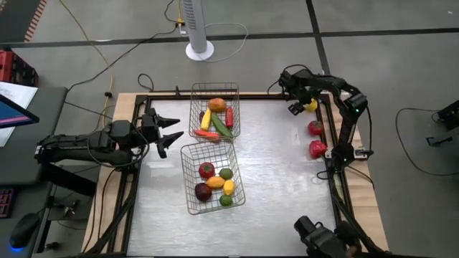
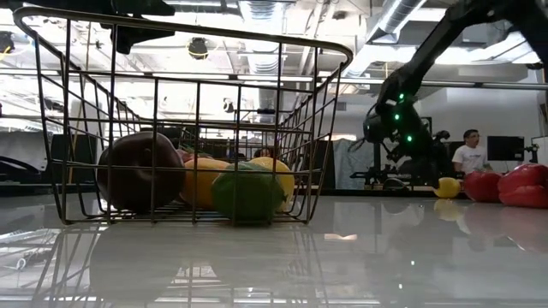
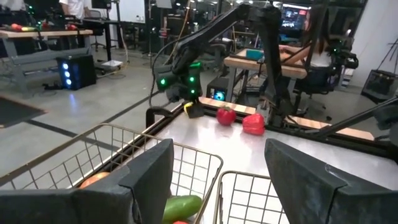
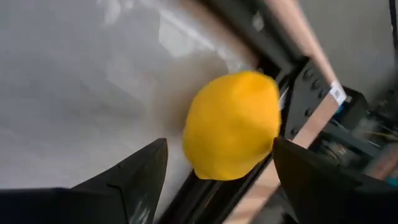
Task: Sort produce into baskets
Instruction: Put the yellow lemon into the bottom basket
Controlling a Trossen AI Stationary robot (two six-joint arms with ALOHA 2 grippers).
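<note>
A yellow round fruit [image 4: 231, 124] lies on the table's far right corner against the frame rail [image 1: 310, 105]. My right gripper [image 4: 221, 149] slants down over it, open, with one finger on each side and no touch showing. Two red pieces [image 1: 315, 127] [image 1: 318, 148] lie along the right edge. The far basket [image 1: 193, 107] holds long and round produce, orange, yellow, red and green. The near basket [image 1: 185, 179] holds round pieces, red, green, yellow and dark purple. My left gripper [image 1: 172, 132] waits open and level at the table's left, just left of the baskets.
The table's raised frame rail [image 1: 331, 136] runs right beside the yellow fruit and the red pieces. A white fan stand [image 1: 199, 49] is beyond the far edge. Bare tabletop [image 1: 280, 165] lies between the baskets and the right edge. A person [image 2: 469, 154] sits in the room behind.
</note>
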